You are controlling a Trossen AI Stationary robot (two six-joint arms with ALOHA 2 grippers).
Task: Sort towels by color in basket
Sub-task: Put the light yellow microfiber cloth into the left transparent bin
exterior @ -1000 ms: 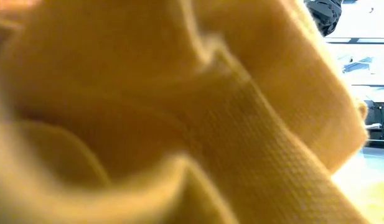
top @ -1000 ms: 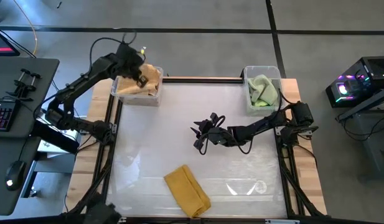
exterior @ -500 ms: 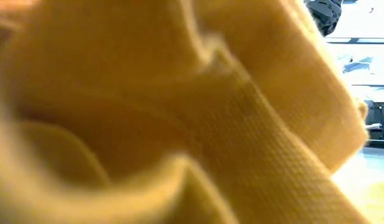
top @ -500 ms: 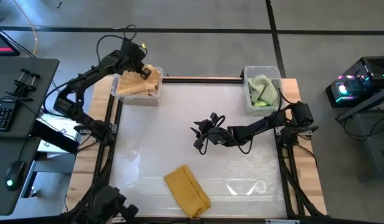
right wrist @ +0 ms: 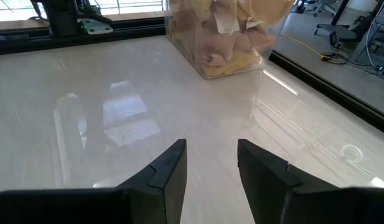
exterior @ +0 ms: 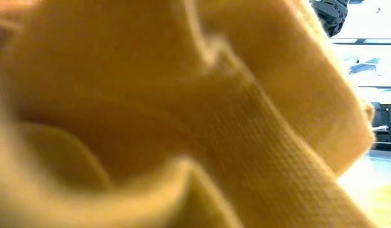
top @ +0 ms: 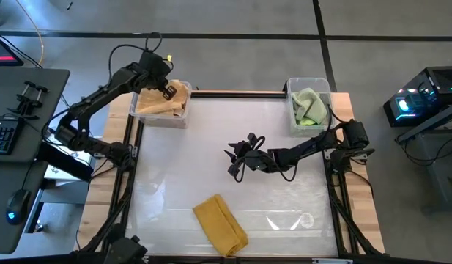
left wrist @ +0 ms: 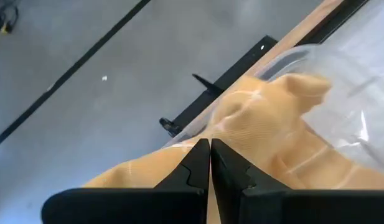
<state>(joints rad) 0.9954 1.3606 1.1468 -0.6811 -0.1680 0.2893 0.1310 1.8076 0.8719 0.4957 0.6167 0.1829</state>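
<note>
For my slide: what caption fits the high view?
Left gripper over the warm-towel bin; right gripper waits open mid-table; yellow towel unsorted.

1 towel (top: 220, 224) lies on the table (top: 174, 176), near its front edge.

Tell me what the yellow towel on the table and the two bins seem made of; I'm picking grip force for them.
The mustard towel looks like soft woven cloth, matte: the low view shows a fine ribbed weave and limp folds. The left bin and the right bin look like clear rigid plastic, glossy: their contents show through the walls, which catch glints.
</note>
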